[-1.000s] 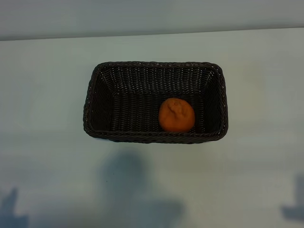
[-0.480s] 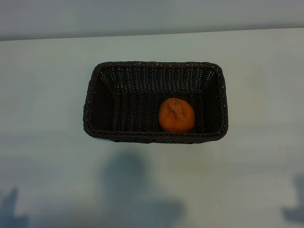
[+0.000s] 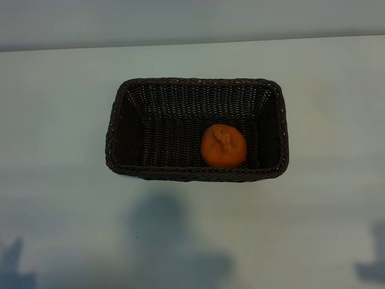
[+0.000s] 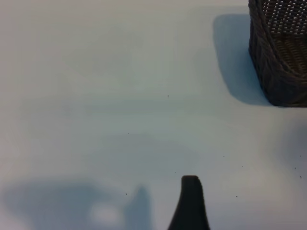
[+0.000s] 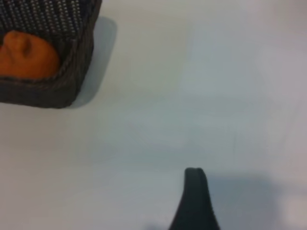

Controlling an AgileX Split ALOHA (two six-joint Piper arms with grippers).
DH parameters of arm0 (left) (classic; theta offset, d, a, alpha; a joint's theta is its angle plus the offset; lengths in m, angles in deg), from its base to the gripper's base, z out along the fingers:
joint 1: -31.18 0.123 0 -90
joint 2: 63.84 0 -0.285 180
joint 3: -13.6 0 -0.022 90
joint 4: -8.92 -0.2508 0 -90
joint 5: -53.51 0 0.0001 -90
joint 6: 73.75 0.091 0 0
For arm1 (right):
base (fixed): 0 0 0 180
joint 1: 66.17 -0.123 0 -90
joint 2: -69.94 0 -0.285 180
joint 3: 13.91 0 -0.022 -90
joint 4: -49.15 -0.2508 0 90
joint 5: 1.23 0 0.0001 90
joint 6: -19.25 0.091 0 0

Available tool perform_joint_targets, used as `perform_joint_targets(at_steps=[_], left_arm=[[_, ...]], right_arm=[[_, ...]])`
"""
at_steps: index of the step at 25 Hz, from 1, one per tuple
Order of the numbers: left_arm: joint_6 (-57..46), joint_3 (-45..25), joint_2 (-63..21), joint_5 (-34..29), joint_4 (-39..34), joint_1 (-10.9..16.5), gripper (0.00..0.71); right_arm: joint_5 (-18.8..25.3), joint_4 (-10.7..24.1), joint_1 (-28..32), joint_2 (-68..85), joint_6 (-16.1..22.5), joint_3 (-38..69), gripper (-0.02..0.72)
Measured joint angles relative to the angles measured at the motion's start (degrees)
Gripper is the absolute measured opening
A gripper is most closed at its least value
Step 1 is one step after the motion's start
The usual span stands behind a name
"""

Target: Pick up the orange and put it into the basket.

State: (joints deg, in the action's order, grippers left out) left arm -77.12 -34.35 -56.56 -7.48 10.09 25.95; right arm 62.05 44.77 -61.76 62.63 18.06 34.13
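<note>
Left pincer: only one dark tip shows in its wrist view. It stands wide and holds nothing, hovering over the bare counter. A corner of the basket lies ahead of it and to its inner side, well apart. The orange does not show from this wrist.

Right pincer: again only one tip shows, also over bare counter. I cannot tell whether it stands wide or narrow, but nothing is seen in its hold. From this wrist the near corner of the basket is ahead and to the inner side, well apart, with the orange visible just behind the woven wall.

In the exterior view neither arm appears, only shadows along the lower edge of the counter. The basket sits mid-counter with its long axis running left to right across my front. The orange rests on the basket floor in the right half, close against the near long wall and clear of the right end wall.

Finding: the orange lies forward of both pincers. The right one is the nearer, since the fruit is on that side of the basket's middle.

Judgement: the fruit is already in the basket, so the placing step looks complete. What remains calls for no reach over the near rim, only holding both arms clear of the basket.
</note>
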Motion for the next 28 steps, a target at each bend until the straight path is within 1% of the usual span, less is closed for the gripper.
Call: perform_joint_targets(at_steps=[5,28], left_arm=[[0.0,0.0,0.0,0.0,0.0,0.0,0.59],[0.0,0.0,0.0,0.0,0.0,0.0,0.59]], right_arm=[[-1.87,0.06,0.0,0.0,-0.19,1.19,0.526],[-1.98,0.06,0.0,0.0,-0.19,1.19,0.526]])
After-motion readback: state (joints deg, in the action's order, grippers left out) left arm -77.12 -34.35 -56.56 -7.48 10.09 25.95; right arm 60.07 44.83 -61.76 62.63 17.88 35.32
